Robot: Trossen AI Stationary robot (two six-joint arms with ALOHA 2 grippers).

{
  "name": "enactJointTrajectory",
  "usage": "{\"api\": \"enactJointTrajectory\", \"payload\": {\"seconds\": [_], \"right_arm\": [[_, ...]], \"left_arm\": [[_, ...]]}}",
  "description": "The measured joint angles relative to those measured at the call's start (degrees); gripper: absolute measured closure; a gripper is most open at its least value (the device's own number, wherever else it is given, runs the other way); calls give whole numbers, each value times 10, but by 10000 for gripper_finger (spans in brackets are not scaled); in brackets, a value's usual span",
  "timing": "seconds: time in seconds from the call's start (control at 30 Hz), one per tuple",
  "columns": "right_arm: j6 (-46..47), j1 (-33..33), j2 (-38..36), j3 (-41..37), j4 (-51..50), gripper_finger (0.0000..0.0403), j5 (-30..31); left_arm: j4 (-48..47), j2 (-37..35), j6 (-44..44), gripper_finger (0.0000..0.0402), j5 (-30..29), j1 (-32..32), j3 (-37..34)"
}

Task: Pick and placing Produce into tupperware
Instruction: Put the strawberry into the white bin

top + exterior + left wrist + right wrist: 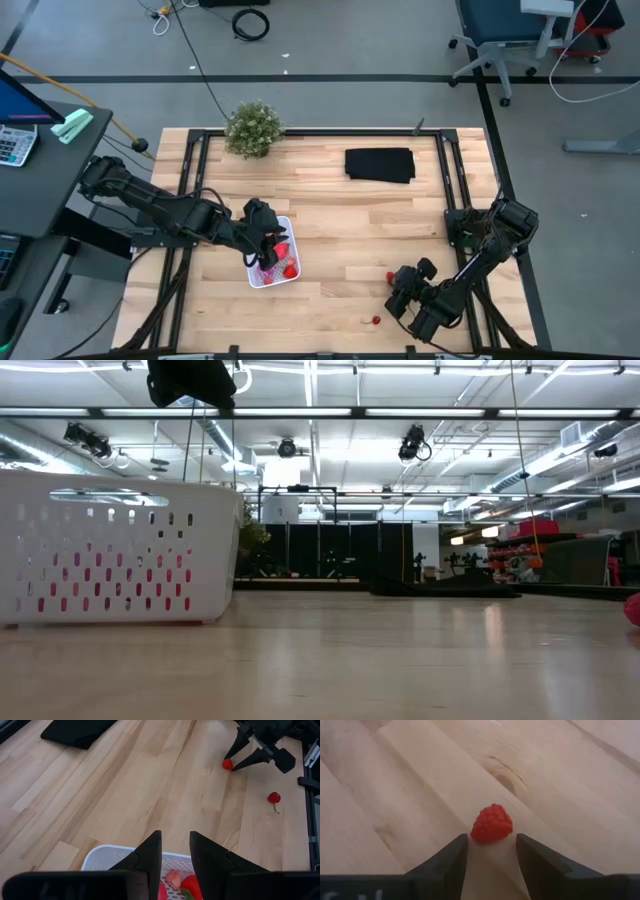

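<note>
Wooden table, bright workshop behind: the right gripper (490, 851) is down at the near edge, fingers spread either side of a red raspberry (491, 823), not yet pinching. The left gripper (175, 851) waits over the white container (273, 262), jaws narrowly apart and empty (berries already inside). One cherry (273, 797) lies loose nearby.
</note>
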Motion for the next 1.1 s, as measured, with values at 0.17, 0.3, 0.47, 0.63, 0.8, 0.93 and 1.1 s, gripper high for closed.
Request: {"api": "enactJointTrajectory", "payload": {"seconds": [0.17,0.3,0.47,0.63,0.8,0.93,1.1], "right_arm": [[-4,-4,0,0,1,245,10],[-25,-7,0,0,2,251,13],[-34,-16,0,0,2,251,15],[-52,-30,0,0,2,246,16],[-57,-45,0,0,3,249,10],[-57,-47,0,0,9,262,4],[-57,-47,-1,0,14,275,-12]], "left_arm": [[0,0,0,294,0,0,0],[0,0,0,294,0,0,0],[0,0,0,294,0,0,0],[0,0,0,294,0,0,0],[0,0,0,294,0,0,0],[0,0,0,294,0,0,0],[0,0,0,294,0,0,0]]}}
